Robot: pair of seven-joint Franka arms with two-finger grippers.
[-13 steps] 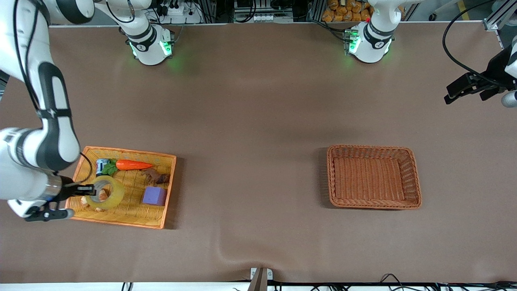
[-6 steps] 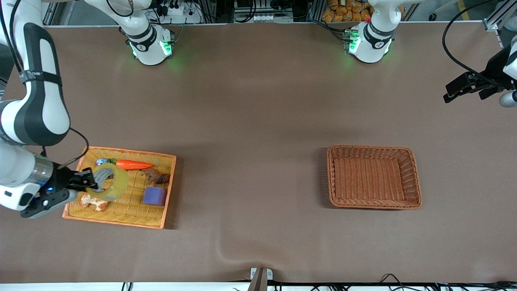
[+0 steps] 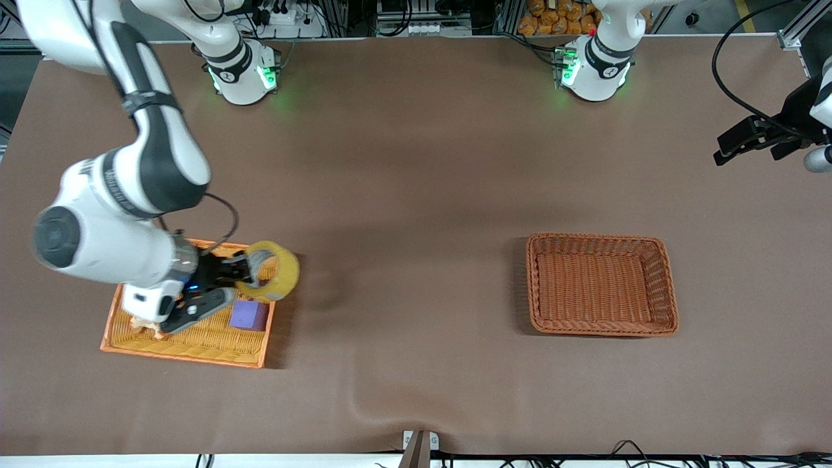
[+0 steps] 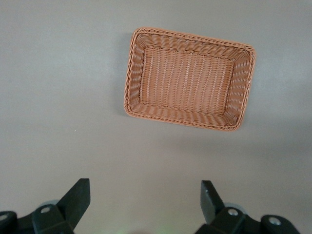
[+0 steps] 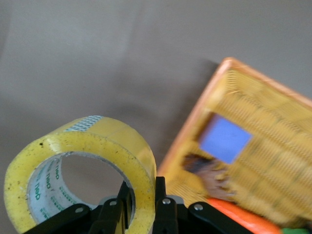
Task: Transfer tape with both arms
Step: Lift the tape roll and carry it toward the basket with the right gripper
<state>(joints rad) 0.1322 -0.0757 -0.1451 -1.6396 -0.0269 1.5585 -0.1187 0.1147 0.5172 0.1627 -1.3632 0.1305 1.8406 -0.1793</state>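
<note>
My right gripper [image 3: 242, 272] is shut on the wall of the yellowish tape roll [image 3: 276, 272] and holds it in the air over the corner of the orange tray [image 3: 188, 351] that lies toward the table's middle. In the right wrist view the tape [image 5: 87, 156] stands on edge with one finger inside the ring and one outside, at the gripper [image 5: 141, 200]. My left gripper [image 3: 741, 143] waits open and empty, high at the left arm's end of the table; in its wrist view [image 4: 145, 195] the fingers stand wide apart above the bare table.
The tray holds a purple block [image 3: 248, 315], a brown item and an orange carrot [image 5: 229, 214], partly hidden by the right arm. An empty brown wicker basket [image 3: 601, 285] sits toward the left arm's end; it also shows in the left wrist view [image 4: 189, 78].
My right gripper lifted the tape out of the tray and carried it toward the table's middle, to the tray's corner. The left arm barely moved.
</note>
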